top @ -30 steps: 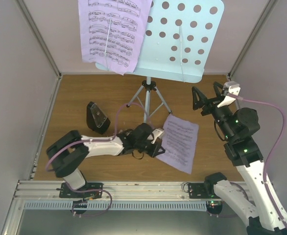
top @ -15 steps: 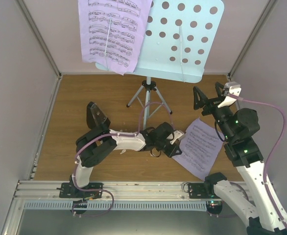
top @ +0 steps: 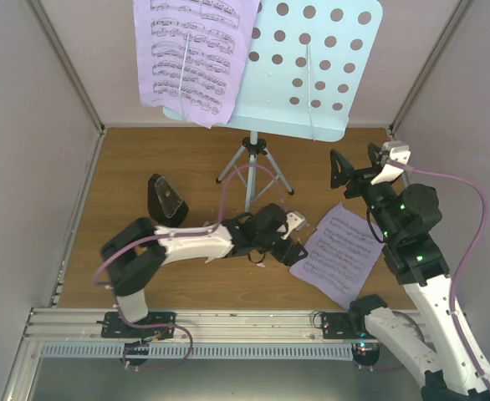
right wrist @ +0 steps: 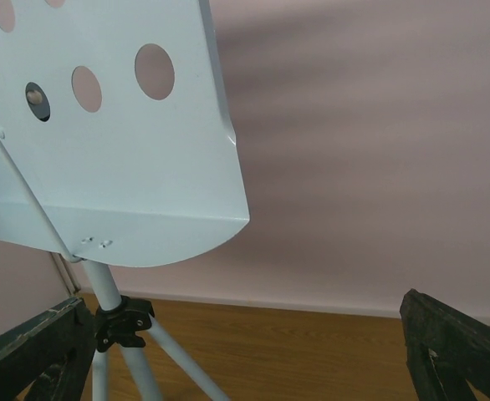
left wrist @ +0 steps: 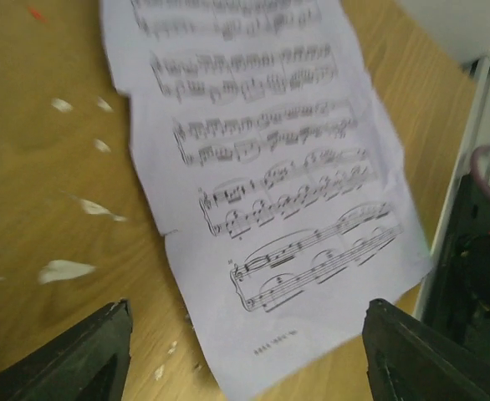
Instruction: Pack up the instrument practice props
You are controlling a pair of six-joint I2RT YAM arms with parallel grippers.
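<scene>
Left gripper (left wrist: 253, 355) opened — lilac page (left wrist: 262, 167) released.

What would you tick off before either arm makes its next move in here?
1. Left claw open and empty: ok.
2. Right claw open and empty: ok.
3. Loose lilac page lying on the table, not in either claw: ok.
4. Other lilac page taken off the music stand: not ok, it hangs there.
5. Metronome standing apart from both claws: ok.
6. Where everything gets packed: cannot tell.
</scene>
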